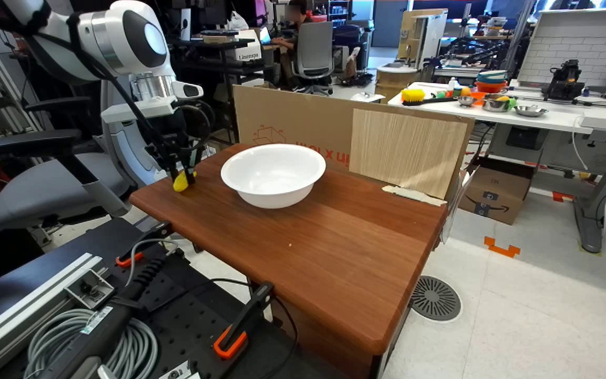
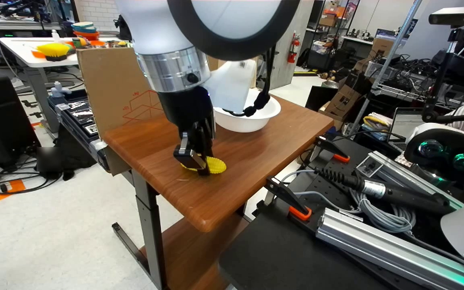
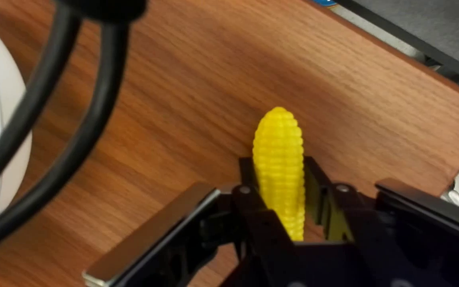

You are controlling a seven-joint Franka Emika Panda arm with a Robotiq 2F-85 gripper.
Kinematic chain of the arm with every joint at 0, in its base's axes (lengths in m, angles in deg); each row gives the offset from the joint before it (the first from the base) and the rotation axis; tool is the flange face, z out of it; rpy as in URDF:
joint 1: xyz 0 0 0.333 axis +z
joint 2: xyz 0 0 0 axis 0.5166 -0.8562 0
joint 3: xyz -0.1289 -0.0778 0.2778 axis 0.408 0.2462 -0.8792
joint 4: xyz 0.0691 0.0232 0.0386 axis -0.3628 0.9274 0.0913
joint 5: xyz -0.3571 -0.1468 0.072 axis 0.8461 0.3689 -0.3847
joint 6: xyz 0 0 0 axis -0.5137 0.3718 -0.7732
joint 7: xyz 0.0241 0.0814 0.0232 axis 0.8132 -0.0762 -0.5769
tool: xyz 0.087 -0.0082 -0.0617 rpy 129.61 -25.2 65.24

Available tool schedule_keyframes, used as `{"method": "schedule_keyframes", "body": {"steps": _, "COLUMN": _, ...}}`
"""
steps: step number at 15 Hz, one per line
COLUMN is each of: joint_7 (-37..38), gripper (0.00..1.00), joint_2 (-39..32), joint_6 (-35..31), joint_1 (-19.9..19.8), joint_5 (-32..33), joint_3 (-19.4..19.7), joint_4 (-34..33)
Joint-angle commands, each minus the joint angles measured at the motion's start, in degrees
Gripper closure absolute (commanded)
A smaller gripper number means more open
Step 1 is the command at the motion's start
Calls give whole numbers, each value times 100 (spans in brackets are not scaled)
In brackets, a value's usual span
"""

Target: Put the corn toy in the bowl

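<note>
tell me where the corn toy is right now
In the wrist view, the corn toy is just right of centre, held by the gripper, with the white bowl at the left edge.

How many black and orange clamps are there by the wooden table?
2, both along the edge of the wooden table, by the black surface: one clamp closer to the gripper, the second clamp farther from it. Others may be hidden.
</note>
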Motion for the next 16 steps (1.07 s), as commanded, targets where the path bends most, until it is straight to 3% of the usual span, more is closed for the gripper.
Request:
{"method": "schedule_keyframes", "body": {"steps": 1, "joint_7": -278, "gripper": 93, "joint_2": 180, "joint_6": -288, "joint_1": -341, "joint_5": -359, "joint_3": 67, "joint_4": -5}}
{"method": "schedule_keyframes", "body": {"steps": 8, "joint_7": -1089, "gripper": 93, "joint_2": 1886, "joint_6": -360, "joint_1": -1311, "joint_5": -1273, "joint_3": 196, "joint_4": 737}}
{"method": "schedule_keyframes", "body": {"steps": 12, "joint_7": -1674, "gripper": 93, "joint_2": 2927, "joint_6": -326, "joint_1": -1606, "joint_5": -1732, "joint_3": 324, "joint_4": 936}}
{"method": "schedule_keyframes", "body": {"steps": 16, "joint_7": -2066, "gripper": 93, "joint_2": 2915, "joint_6": 59, "joint_1": -1736, "joint_5": -2164, "joint_3": 653, "joint_4": 513}}
